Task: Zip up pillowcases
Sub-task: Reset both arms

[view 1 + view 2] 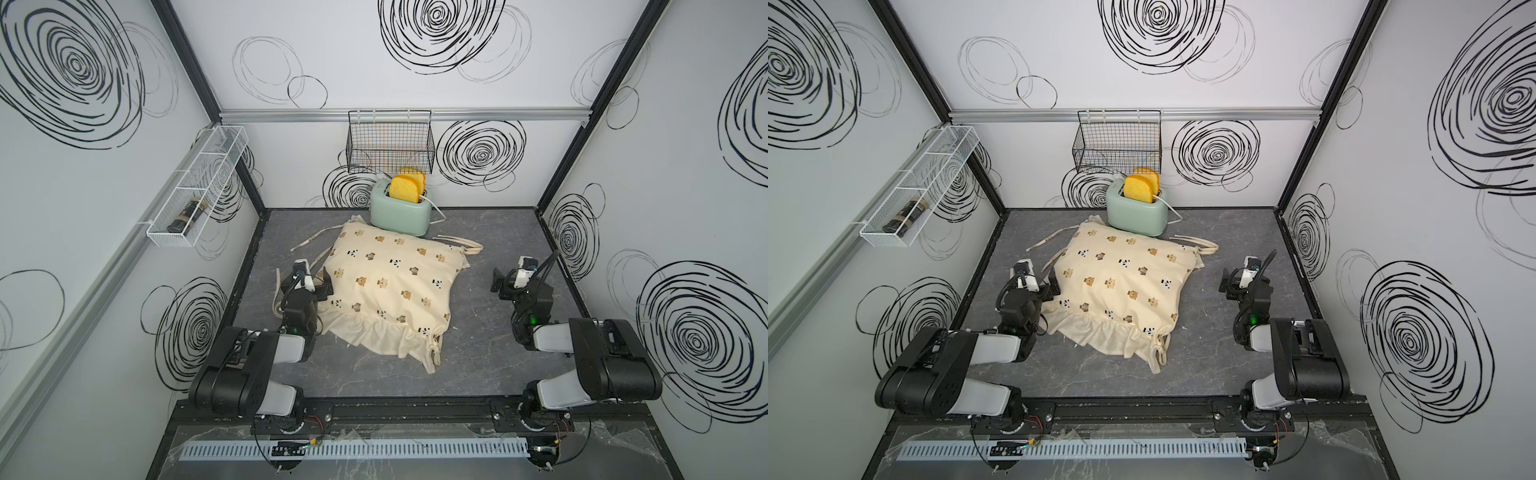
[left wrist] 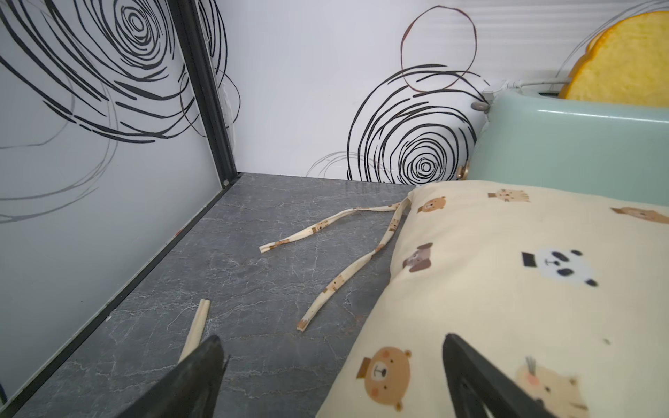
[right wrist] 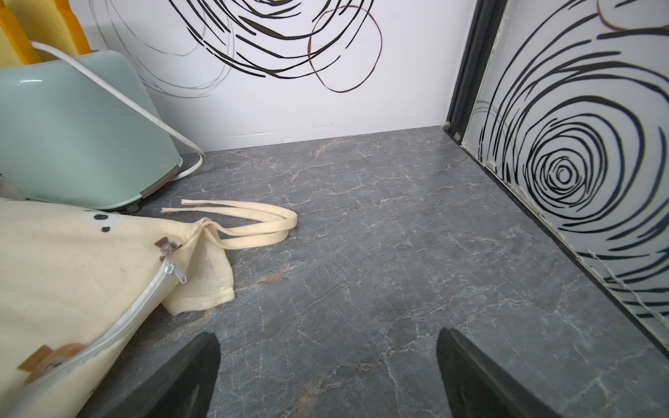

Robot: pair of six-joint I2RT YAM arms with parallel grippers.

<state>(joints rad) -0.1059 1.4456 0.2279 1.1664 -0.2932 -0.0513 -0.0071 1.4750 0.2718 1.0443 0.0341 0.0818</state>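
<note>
Left gripper (image 2: 330,338) stands wide open with nothing in it, low at the left side of the pillowcase (image 1: 390,282). From the left wrist view I see one finger over the printed fabric and the other over the bare table (image 1: 498,353), with a loose tie end (image 2: 197,324) just beside that outer finger. I cannot tell whether either finger touches anything. Right gripper (image 3: 327,333) is equally wide open and empty, over bare table and apart from the pillowcase's right edge.

The pillowcase lies flat on the middle of the table, plump, with its ruffle (image 1: 374,336) toward the arms.

From the right wrist view I can see the zipper (image 3: 119,325) running along the edge that faces the right arm, its slider (image 3: 175,272) near the far corner. The stretch in view looks joined, but I cannot tell for the whole length.

What crowds the work:
- a mint toaster (image 1: 401,212) hard against the pillowcase's far edge, with two toast slices (image 1: 405,189) standing in it
- the toaster's white cord (image 3: 119,94), trailing down to the table beside the far right corner
- long ties (image 2: 347,267) sprawled on the table off the far left corner
- another looped pair (image 3: 253,224) off the far right corner

A black wire basket (image 1: 390,145) hangs on the back wall above the toaster. A white wire shelf (image 1: 199,183) on the left wall holds a dark bottle (image 1: 187,214).
</note>
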